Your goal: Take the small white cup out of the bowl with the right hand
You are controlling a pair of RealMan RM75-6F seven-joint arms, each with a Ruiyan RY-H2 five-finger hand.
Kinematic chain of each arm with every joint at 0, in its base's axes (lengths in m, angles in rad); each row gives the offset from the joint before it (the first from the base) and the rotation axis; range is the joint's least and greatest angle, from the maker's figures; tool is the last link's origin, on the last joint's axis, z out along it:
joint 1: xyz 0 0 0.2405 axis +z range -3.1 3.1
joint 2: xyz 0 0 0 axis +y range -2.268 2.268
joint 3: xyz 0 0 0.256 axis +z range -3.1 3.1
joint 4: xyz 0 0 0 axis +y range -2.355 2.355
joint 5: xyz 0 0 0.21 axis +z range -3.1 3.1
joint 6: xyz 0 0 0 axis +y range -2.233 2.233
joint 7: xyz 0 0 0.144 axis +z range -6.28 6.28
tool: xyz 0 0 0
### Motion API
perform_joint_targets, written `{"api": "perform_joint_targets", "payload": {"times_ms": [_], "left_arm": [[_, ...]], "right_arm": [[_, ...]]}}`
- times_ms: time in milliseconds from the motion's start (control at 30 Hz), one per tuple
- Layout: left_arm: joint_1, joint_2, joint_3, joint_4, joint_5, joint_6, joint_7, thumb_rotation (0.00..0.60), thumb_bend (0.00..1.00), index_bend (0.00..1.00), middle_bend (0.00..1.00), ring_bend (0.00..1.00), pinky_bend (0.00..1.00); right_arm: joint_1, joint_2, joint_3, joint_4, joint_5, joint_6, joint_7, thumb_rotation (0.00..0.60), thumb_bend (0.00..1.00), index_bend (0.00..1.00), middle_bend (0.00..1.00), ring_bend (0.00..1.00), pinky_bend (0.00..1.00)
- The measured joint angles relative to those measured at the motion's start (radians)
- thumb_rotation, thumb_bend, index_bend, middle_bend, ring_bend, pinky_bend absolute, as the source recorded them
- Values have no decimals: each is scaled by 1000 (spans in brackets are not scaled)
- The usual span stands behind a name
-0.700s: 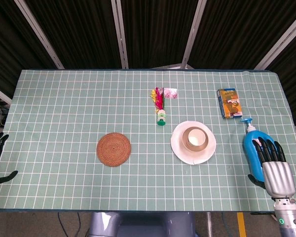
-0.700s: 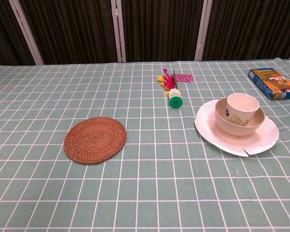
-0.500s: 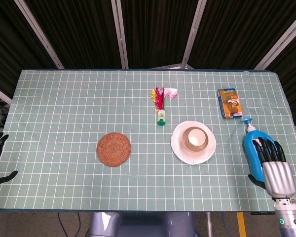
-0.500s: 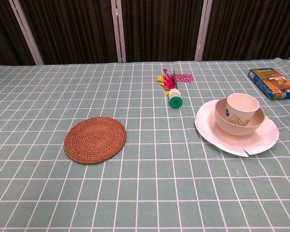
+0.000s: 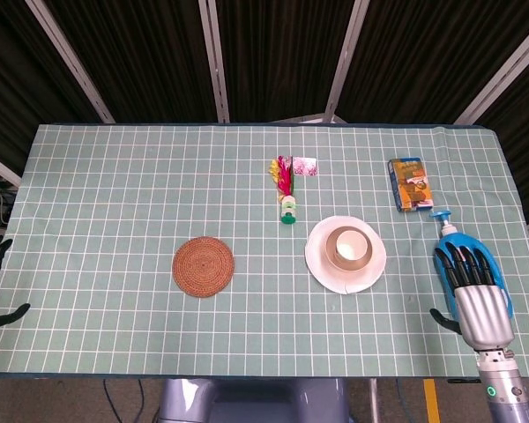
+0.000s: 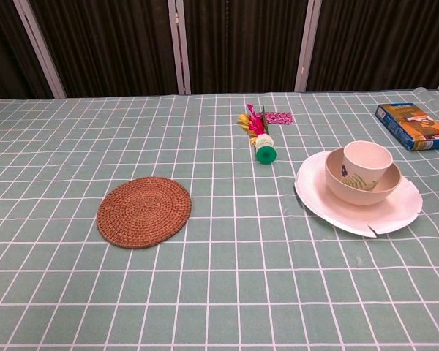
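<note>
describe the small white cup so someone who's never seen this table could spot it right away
On the green checked tablecloth, look right of centre for the white plate with a cream bowl on it. The small white cup sits inside that bowl, upright, its rim rising above the bowl's. It is the only cup there, white with a flower and leaf print on its side, while the bowl is plain.

The cup (image 6: 367,159) sits in the bowl (image 6: 362,186), which stands on the plate (image 6: 395,212), ahead and to the left of my right hand (image 5: 478,295). The pump bottle (image 5: 445,242) lies under this hand. The box (image 5: 409,183) is further ahead. The mat (image 5: 204,266) lies far to the left.
</note>
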State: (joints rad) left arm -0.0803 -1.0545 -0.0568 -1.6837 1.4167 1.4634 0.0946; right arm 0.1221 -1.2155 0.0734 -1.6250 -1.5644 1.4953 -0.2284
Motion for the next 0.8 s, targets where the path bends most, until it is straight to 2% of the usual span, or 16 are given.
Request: {"api": "perform_joint_targets", "payload": {"times_ms": [100,200,567,800], "left_arm": [[2,1,1,-3,3,4,2,600,0,0,0,0,0],[4,3,2,-5,6,9,-1,600,0,0,0,0,0],[2,6,0,1,2,2,-17,600,0,0,0,0,0],[1,7,-3,3,-6,-5,-22,600,0,0,0,0,0]], "right_arm": [[29,-27,11,-3,-4,-26,-27,600,61,264,4,0,0],[64,-65,29,-8,10,-69,-83,600,113,324,29,0,0],[162,-191,91,16,119,-182,-173,600,206,450,87,0,0],[204,-263,113,89,190,-232,-187,600,213,462,94,0,0]]}}
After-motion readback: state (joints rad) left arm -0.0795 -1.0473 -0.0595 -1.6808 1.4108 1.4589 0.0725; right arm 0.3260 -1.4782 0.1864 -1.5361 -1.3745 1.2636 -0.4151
